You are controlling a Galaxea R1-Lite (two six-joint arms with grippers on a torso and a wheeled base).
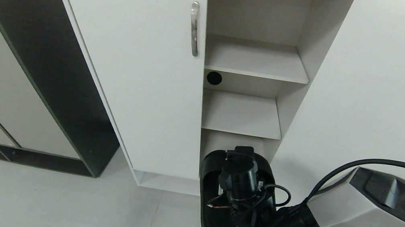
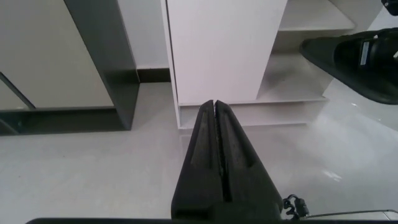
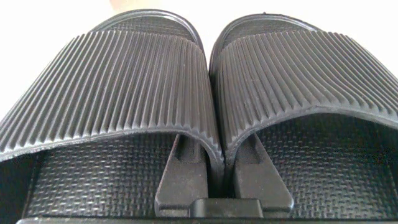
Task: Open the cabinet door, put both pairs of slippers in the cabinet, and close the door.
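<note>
A pair of black slippers (image 1: 210,196) hangs side by side just in front of the cabinet's bottom compartment (image 1: 232,140), toes toward the opening. My right gripper (image 1: 242,164) is shut on the pair. In the right wrist view its fingers (image 3: 181,174) reach under the ribbed straps and pinch the slippers' (image 3: 130,81) inner sides together, the gripper (image 3: 217,171) centred between them. The right cabinet door (image 1: 376,92) stands swung open. My left gripper (image 2: 215,111) is shut and empty, low over the floor left of the opening, with the slippers (image 2: 345,59) off to its side.
Two bare white shelves (image 1: 256,59) (image 1: 241,113) sit above the bottom compartment. The left cabinet door (image 1: 125,60) is closed, with a metal handle (image 1: 194,29). A dark vertical panel (image 1: 35,42) and more white cupboards stand further left. Grey floor (image 1: 50,203) lies open in front.
</note>
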